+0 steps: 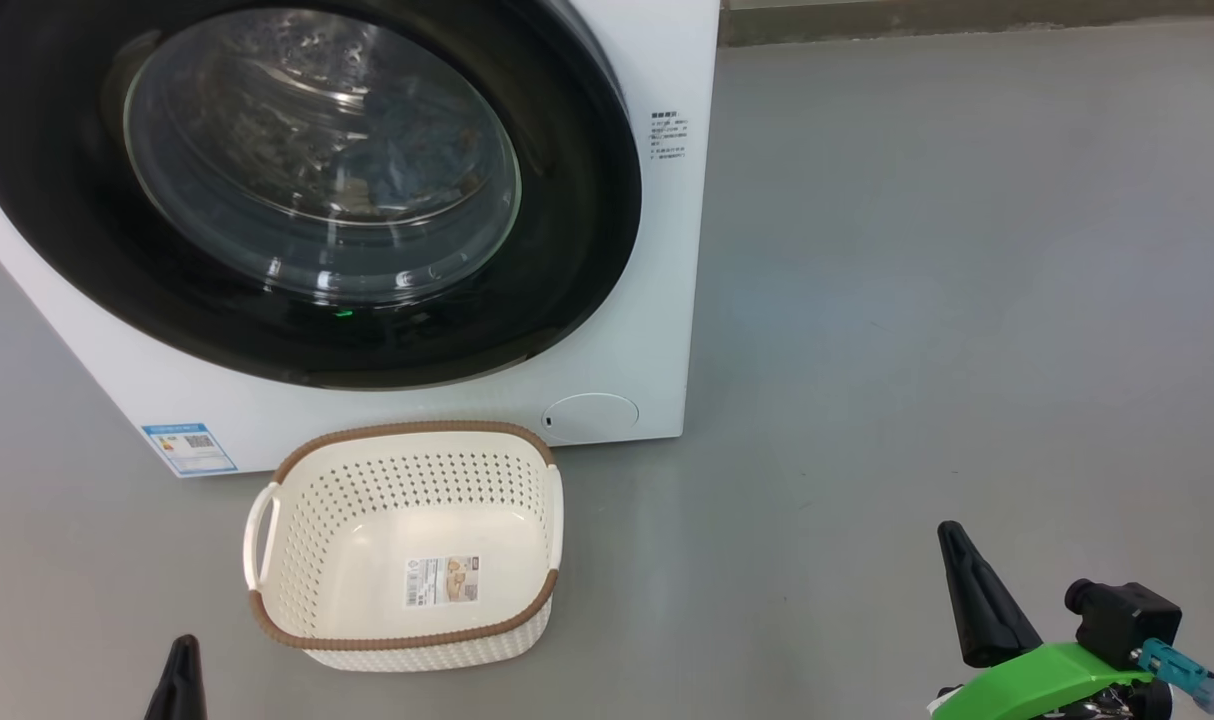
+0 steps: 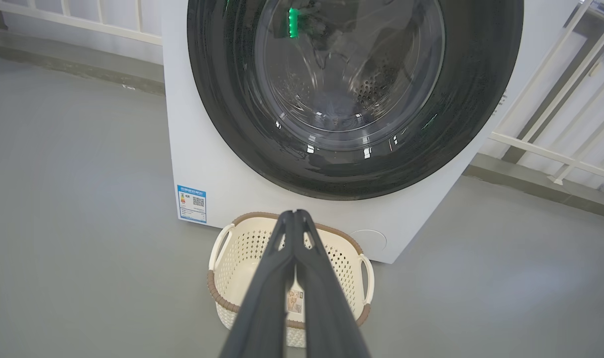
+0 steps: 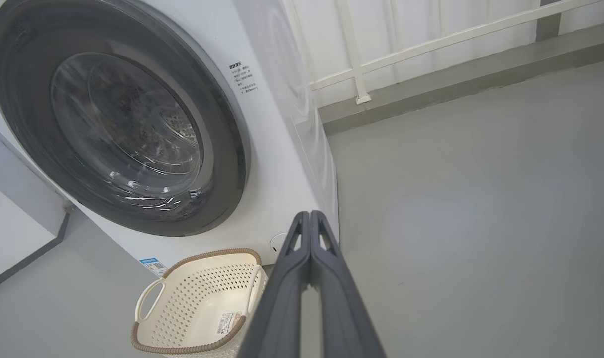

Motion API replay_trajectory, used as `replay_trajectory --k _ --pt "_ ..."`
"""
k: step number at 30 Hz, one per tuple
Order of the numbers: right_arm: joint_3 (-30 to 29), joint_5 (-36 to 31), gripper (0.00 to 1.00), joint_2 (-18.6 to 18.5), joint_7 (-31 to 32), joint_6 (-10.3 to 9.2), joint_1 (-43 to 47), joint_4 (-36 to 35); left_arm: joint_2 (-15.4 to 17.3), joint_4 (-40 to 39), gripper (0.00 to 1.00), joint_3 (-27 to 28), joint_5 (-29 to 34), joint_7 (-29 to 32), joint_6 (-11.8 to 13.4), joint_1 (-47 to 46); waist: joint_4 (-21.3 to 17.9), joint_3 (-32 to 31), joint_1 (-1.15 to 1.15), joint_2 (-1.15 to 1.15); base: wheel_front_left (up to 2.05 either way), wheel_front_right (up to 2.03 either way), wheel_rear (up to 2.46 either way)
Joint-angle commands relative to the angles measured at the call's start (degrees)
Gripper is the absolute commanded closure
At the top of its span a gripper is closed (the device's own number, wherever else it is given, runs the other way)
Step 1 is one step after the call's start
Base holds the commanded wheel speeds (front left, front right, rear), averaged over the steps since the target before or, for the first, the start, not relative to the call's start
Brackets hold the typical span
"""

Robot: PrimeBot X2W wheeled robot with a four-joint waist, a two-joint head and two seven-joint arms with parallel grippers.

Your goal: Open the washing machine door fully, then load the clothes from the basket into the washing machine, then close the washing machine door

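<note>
At lower left, the left tool hangs over the grey floor with its two dark fingers pressed together and nothing between them. Just ahead of it the cream perforated basket stands empty on the floor, its label sticker bare on the bottom. It looks like light, stiff plastic, easiest to lift by a white side handle or the brown woven-look rim. Above it, the washing machine door lies flush against the white washing machine. The door looks rigid and fairly heavy, and its glossy black rim is likely slick. The bulging glass is not a place to press. No handle or latch recess can be made out, so hooking a finger behind the rim's outer edge seems the likeliest hold. Through the glass the clothes show as a dim blue heap with brownish flecks inside the drum. They are soft, limp and light, best pinched at a bunched fold. Past the round white flap, the right tool hovers at lower right, fingers likewise closed tight and empty. The job does not appear complete.
</note>
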Motion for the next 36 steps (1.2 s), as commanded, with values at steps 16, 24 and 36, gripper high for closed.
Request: replay_trajectory --k 16,24,36 --pt "-1.11 11.30 1.00 -0.14 2.73 -0.09 -1.70 -1.45 0.20 -0.48 1.00 0.98 -10.67 2.62 -0.05 -3.16 -0.28 -0.10 -0.01 0.00 0.00 0.00 0.00" --pt "-1.49 16.46 1.00 -0.14 4.09 -0.11 -1.82 -1.46 0.02 -0.22 1.00 1.11 -15.70 3.94 -0.06 -3.91 -0.41 -0.16 -0.01 0.00 0.00 0.00 0.00" --pt "-2.07 24.23 1.00 -0.14 6.13 -0.15 -2.02 -1.48 -0.25 0.17 1.00 1.30 -23.27 5.93 -0.08 -5.06 -0.62 -0.23 -0.01 0.00 0.00 0.00 0.00"
